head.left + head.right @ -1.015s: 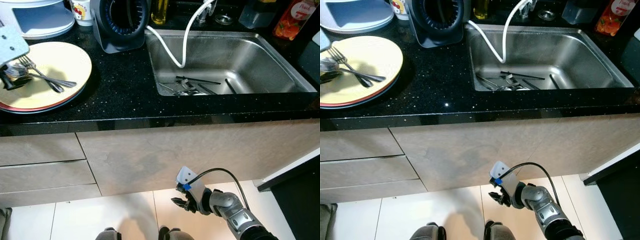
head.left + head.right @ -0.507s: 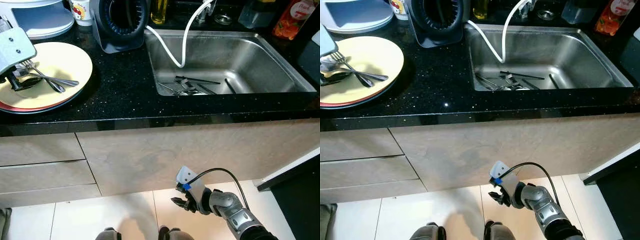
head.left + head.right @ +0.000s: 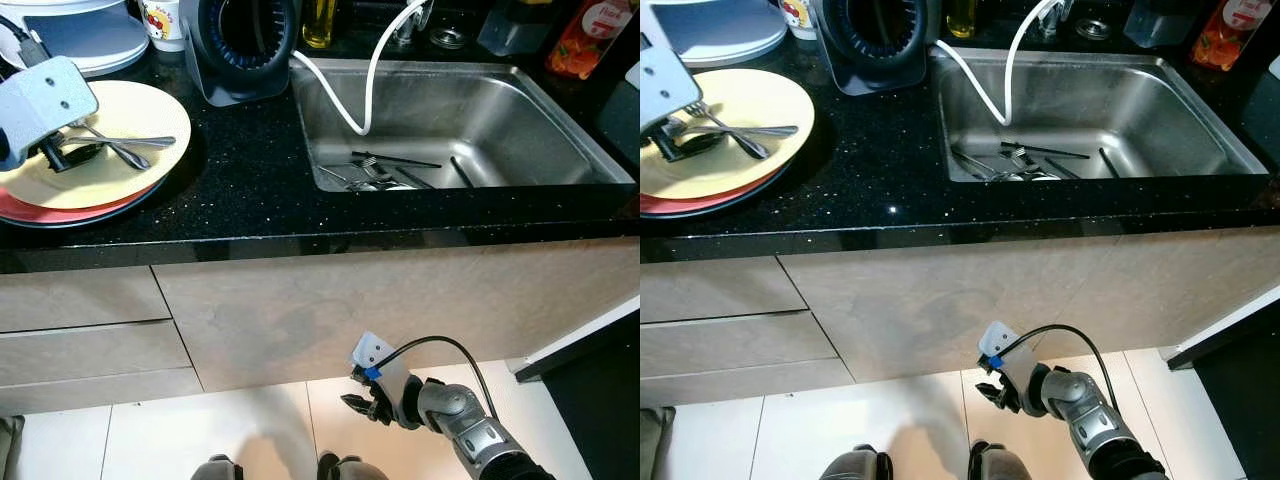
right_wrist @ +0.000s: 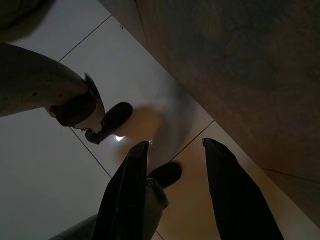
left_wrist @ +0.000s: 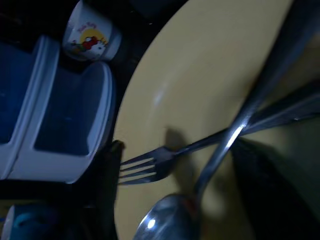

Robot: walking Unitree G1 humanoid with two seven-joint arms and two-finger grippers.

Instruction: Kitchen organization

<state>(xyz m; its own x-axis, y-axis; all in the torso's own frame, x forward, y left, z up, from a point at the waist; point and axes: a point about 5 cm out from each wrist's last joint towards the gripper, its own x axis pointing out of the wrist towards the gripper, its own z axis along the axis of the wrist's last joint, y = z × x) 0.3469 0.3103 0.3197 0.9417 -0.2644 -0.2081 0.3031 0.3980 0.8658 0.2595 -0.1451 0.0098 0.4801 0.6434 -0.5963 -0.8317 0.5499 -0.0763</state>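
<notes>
A yellow plate (image 3: 150,110) tops a stack of plates at the left of the black counter (image 3: 250,180). A fork (image 3: 140,142) and a spoon (image 5: 165,222) lie crossed on it. My left gripper (image 3: 65,155) hangs low over the plate's left part, under its grey wrist block. In the left wrist view its fingers (image 5: 260,195) stand apart on either side of the spoon bowl and fork tines (image 5: 137,170), so it is open. My right gripper (image 3: 358,405) hangs open near the floor in front of the cabinet.
A steel sink (image 3: 560,130) holds several pieces of cutlery (image 3: 385,170) and a white hose (image 3: 340,100). At the back stand a black appliance (image 3: 245,40), a cartoon cup (image 3: 165,20), a white container (image 3: 80,35) and an orange bottle (image 3: 590,35). Drawers (image 3: 80,330) lie below.
My left gripper has moved to the right across the plate. The fork and spoon shifted right with it and swung so their handles point more to the right. The right arm has not moved.
</notes>
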